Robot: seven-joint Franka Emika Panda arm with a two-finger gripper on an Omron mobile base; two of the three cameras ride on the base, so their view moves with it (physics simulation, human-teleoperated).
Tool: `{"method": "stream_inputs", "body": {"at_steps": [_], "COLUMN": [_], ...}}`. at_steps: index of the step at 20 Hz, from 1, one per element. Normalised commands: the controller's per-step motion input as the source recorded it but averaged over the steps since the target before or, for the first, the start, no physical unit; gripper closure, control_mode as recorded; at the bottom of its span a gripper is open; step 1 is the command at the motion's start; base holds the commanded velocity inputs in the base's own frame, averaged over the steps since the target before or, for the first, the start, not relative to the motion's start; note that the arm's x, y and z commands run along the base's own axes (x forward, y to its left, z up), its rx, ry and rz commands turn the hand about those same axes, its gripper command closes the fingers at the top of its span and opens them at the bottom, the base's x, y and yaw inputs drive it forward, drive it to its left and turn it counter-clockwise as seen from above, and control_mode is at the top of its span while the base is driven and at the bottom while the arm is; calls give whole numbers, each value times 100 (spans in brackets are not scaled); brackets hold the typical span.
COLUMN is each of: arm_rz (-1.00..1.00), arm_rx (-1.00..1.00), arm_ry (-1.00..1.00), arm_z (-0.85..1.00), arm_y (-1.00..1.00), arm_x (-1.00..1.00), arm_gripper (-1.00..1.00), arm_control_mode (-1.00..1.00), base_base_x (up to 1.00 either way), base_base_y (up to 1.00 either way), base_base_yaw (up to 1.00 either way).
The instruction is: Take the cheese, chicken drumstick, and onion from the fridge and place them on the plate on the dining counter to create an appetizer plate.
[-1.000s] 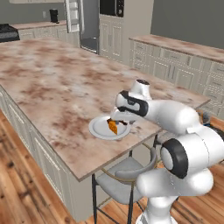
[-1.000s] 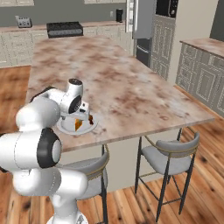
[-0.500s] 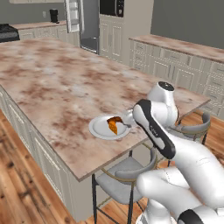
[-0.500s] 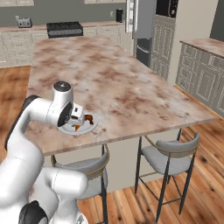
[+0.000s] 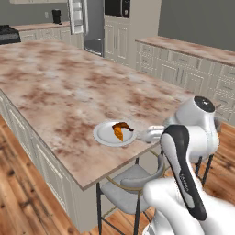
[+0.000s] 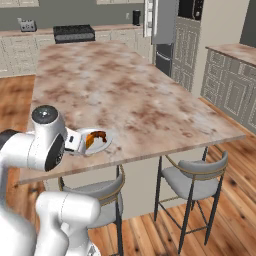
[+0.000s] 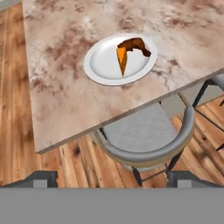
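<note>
The plate [image 7: 103, 65] sits on the dining counter [image 7: 65, 96].

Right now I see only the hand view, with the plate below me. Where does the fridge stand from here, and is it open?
Observer: The fridge stands past the far end of the dining counter. One of its doors looks swung open, with white shelves showing.
Operator: Is there another seat besides the stool under me?
Observer: Yes. In the right base view a second stool stands further along the overhang, on the robot's right.
Operator: How does the gripper sit against the plate?
Observer: In the left base view the gripper hangs at the counter's edge beside the plate, apart from it, jaws open and holding nothing.
</note>
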Motion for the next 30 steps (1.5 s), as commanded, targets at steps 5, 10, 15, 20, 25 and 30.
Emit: {"method": "stream_inputs", "body": {"at_steps": [5, 10, 15, 20, 25, 30], "arm_rz": [0, 0, 0, 0, 0, 0], "arm_rx": [0, 0, 0, 0, 0, 0], "arm_ry": [0, 0, 0, 0, 0, 0], "arm_z": [0, 0, 0, 0, 0, 0], "arm_y": [0, 0, 0, 0, 0, 0], "arm_x": [0, 0, 0, 0, 0, 0], "arm_gripper": [-100, -100, -100, -100, -100, -100], "arm_control_mode": [100, 100, 100, 100, 100, 100], "base_base_x": [-100, -100, -98, -58, 12, 98], "base_base_y": [-1, 50, 100, 100, 100, 100], "base_base_yaw": [-4, -1, 0, 0, 1, 4]}}
